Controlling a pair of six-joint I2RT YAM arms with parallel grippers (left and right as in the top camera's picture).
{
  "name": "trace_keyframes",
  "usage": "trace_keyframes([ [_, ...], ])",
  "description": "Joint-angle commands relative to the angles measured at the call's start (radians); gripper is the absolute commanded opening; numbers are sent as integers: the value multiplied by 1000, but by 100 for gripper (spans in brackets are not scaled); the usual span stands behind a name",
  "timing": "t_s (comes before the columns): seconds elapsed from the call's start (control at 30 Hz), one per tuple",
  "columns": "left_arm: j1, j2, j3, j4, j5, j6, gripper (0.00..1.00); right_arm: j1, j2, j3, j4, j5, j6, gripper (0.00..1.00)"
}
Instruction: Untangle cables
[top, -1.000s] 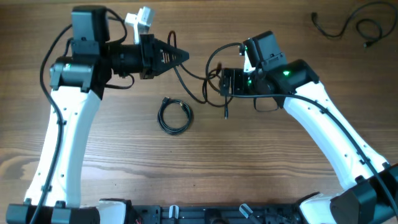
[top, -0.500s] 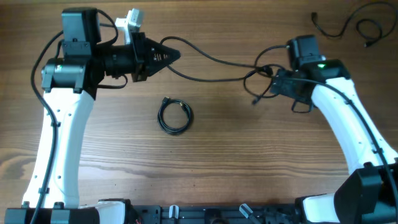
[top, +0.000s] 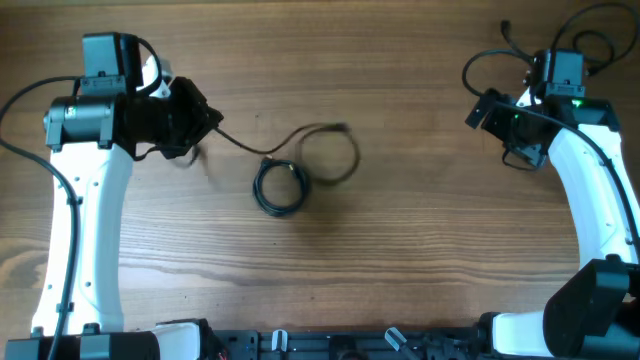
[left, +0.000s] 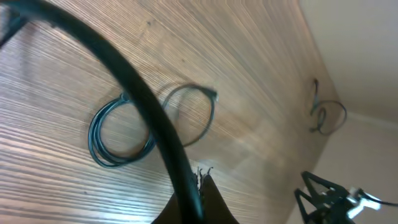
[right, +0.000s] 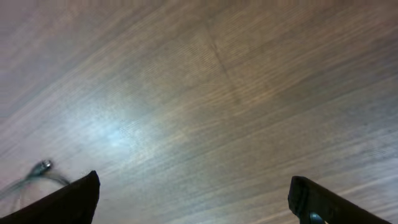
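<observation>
Overhead view shows the biggest change on the right side. Half a second ago the right gripper (top: 486, 108) was carrying one end of a black cord stretched between both arms. Now it has let this end go and has moved away toward the right edge of the table (top: 420, 270). Its jaws stand wide apart with nothing between them, and the right wrist view confirms it: only bare wood shows between the two fingers.

The left gripper (top: 203, 122) has also drawn back to the left, and it is closed tightly on the other end of the same cord. This loose strand (top: 238, 142) runs from the left gripper down to the right, makes one open loop in the middle of the table, and finishes with its plug end (top: 343, 128) at the top of the loop.

The coiled bundle (top: 280, 188) lies in the same place as before, just below the loop. The strand is blurred by motion, so I cannot tell if the loop only touches the rim of the bundle or lies over it. One more cord rests at the far right corner, well apart.

For the task, I judge that this strand is now one single free cord and is being dragged aside, while the bundle is not yet opened.
</observation>
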Motion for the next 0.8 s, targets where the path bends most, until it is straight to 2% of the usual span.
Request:
trace_keyframes([
  [0.0,-30,-14,16,1,-39,-2,4,-4,11,-2,23,-93,19,100],
  [0.07,-38,-14,16,1,-39,-2,4,-2,11,-2,31,-220,5,100],
  [0.17,-38,-14,16,5,-34,-2,4,3,11,-2,48,-500,-91,100],
  [0.23,-38,-15,16,45,79,-1,4,33,11,-2,52,-643,-90,100],
  [0.3,-38,-15,16,131,249,2,4,93,11,-2,53,-694,-66,100],
  [0.43,-38,-15,16,216,438,-2,4,225,11,-2,113,-687,109,100],
  [0.47,-38,-16,16,222,472,-2,4,280,11,-2,176,-687,104,100],
  [0.5,-38,-17,16,222,475,-2,4,319,11,-2,233,-687,35,100],
  [0.57,-38,-17,16,220,475,-28,4,390,11,-2,296,-687,-217,100],
  [0.63,-38,-17,16,211,475,-135,4,477,11,-2,298,-686,-463,100],
  [0.7,-38,-17,16,205,455,-169,4,533,11,-2,311,-682,-589,100],
  [0.77,-38,-17,16,164,394,-222,4,549,11,-2,337,-684,-633,100],
])
